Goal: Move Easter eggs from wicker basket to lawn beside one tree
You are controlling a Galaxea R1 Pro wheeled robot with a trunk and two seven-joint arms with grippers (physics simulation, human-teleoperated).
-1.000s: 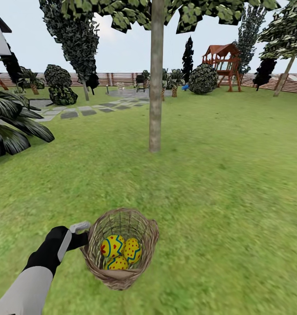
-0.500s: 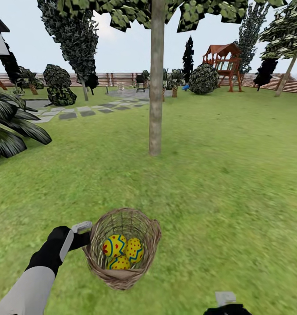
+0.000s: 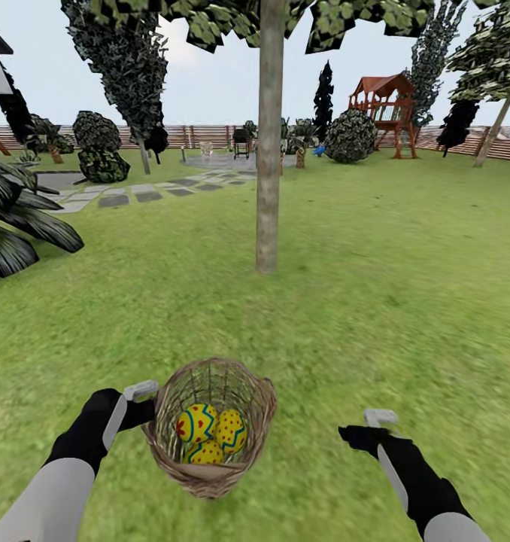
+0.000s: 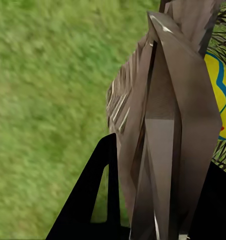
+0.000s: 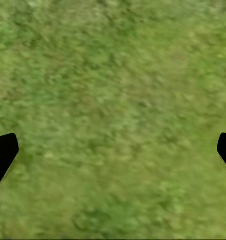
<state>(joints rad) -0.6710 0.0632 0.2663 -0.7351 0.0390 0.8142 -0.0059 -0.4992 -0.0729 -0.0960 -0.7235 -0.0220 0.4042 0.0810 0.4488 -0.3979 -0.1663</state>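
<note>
The wicker basket hangs low in front of me in the head view, with my left gripper shut on its left rim. Three yellow Easter eggs lie inside: one with blue bands, a dotted one, and a third below them. In the left wrist view the basket's rim sits between black fingers, and part of an egg shows behind it. My right gripper hovers open over the lawn, to the right of the basket. The grey-brown tree stands straight ahead.
A dark palm spreads at the left. The grey stepping-stone path runs behind it toward a patio. Shrubs, a wooden playset and the slatted fence line the far edge. In the right wrist view, fingertips frame bare grass.
My right arm has risen into view at the lower right, with its gripper now beside the basket. The view has crept slightly closer to the tree. The left gripper keeps hold of the basket.
</note>
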